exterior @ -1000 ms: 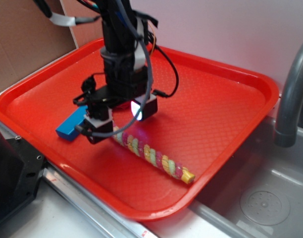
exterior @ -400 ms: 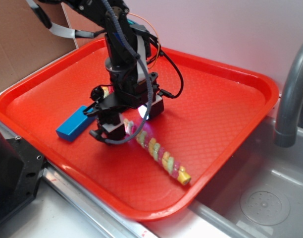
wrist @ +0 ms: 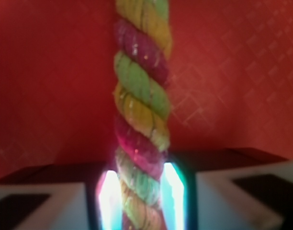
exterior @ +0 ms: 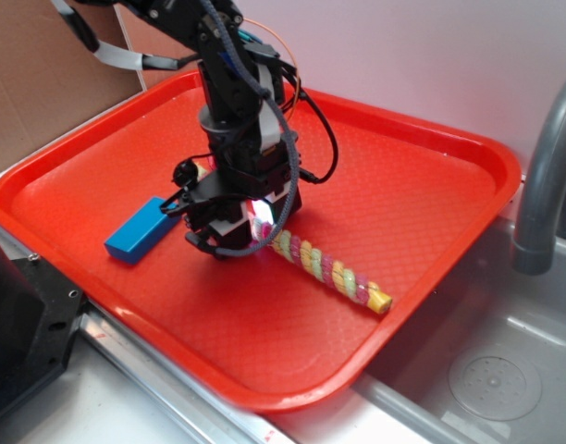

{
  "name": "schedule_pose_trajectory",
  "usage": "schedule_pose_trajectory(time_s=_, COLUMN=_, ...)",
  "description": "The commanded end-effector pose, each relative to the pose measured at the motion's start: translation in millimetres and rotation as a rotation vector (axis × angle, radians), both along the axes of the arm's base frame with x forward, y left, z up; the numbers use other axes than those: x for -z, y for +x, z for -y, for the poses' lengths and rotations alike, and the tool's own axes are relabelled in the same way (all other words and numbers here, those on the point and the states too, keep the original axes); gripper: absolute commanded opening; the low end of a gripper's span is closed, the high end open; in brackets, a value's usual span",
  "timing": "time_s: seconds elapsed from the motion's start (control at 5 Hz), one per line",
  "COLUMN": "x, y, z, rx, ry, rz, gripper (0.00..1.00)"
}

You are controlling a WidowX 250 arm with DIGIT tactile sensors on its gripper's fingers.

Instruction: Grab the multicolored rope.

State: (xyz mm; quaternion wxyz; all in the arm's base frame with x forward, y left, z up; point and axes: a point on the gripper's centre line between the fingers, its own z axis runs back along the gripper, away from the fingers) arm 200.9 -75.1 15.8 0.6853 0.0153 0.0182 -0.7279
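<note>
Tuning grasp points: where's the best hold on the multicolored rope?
Near one end, from above, fingers straddling its width. The multicolored rope lies flat on the tray, a thin cylinder. The gripper already pinches the end nearest the blue block.

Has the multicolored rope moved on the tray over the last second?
Yes. The multicolored rope has swung: its yellow tip now lies farther right, nearer the tray edge by the sink, while the blue block stayed put. The gripper jaws clamp its other end.

We see a kitchen-like test setup: a red tray (exterior: 431,139) rests over a metal sink (exterior: 505,379) beside a grey faucet (exterior: 542,176).
</note>
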Motion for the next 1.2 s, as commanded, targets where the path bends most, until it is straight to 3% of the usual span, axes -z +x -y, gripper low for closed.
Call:
schedule_pose_trajectory(time_s=0.0, x=-53.2, y=-20.3, z=-9.8, rx=-0.3, ry=0.084, rz=0.067, gripper=0.0)
schedule_pose_trajectory(time_s=0.2, x=-94.2, y=-14.7, z=-9.8, rx=-0.55, ry=0.154, rz=0.089, gripper=0.0)
schedule_pose_trajectory(time_s=0.4, x=-132.2, y=-17.2, z=-16.6, rx=-0.802, ry=0.144, rz=0.1, gripper=0.0)
schedule_pose_trajectory(time_s=0.6, x=-156.3, y=-7.2, z=-34.8, rx=-1.051, ry=0.13, rz=0.035, gripper=0.0)
schedule_pose_trajectory(time_s=0.8, x=-172.9, y=-4.1, z=-54.8, rx=-1.301, ry=0.116, rz=0.008, gripper=0.0)
schedule_pose_trajectory(time_s=1.0, x=-177.0, y=-3.7, z=-57.8, rx=-1.552, ry=0.101, rz=0.022, gripper=0.0)
